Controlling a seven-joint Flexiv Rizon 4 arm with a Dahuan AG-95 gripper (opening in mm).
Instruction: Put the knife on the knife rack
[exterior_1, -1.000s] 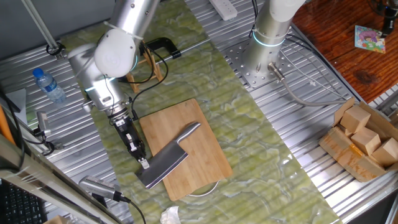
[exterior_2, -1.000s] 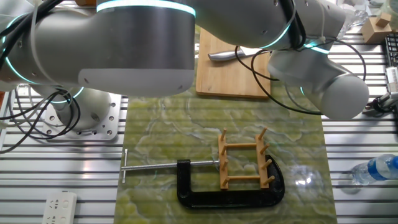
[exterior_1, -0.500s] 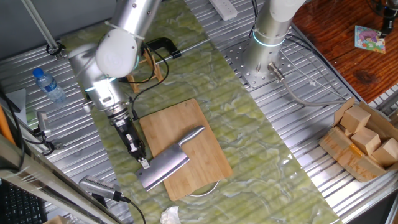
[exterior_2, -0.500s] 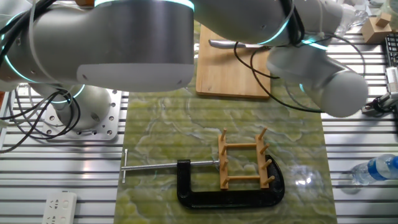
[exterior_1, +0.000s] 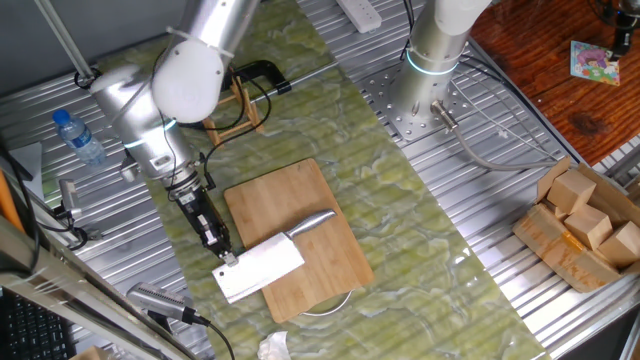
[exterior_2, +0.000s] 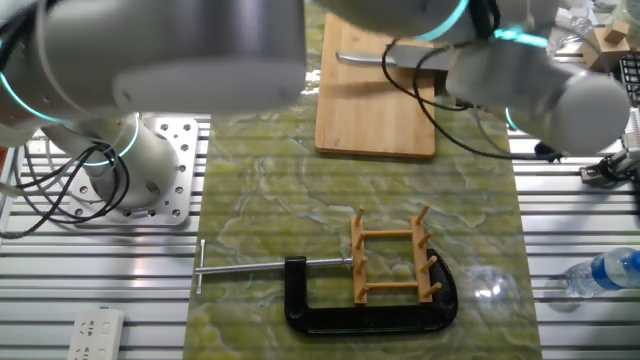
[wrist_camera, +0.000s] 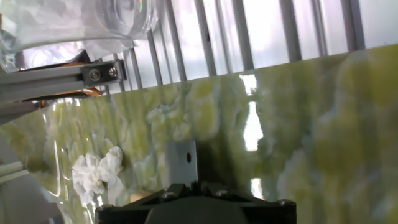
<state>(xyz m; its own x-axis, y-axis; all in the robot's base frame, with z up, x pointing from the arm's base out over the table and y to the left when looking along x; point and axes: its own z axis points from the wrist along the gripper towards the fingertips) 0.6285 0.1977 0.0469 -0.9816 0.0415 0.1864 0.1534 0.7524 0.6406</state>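
The broad grey steel cleaver (exterior_1: 268, 258) is gripped at its blade edge by the closed hand (exterior_1: 226, 258) over the bamboo cutting board (exterior_1: 300, 220). The light-wood pegged knife rack (exterior_2: 394, 256) is seen well apart, inside the black clamp (exterior_2: 372, 310).

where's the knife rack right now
In the other fixed view, the knife rack stands near the front of the green mat, inside the black clamp, well apart from the cutting board.

One knife (exterior_1: 268, 262). One knife rack (exterior_2: 394, 258). One cutting board (exterior_1: 300, 205). One black clamp (exterior_2: 345, 305). One water bottle (exterior_1: 78, 137). One gripper (exterior_1: 226, 257). One robot arm base. One power strip (exterior_2: 96, 335). Four or so wooden blocks in cardboard box (exterior_1: 580, 215).
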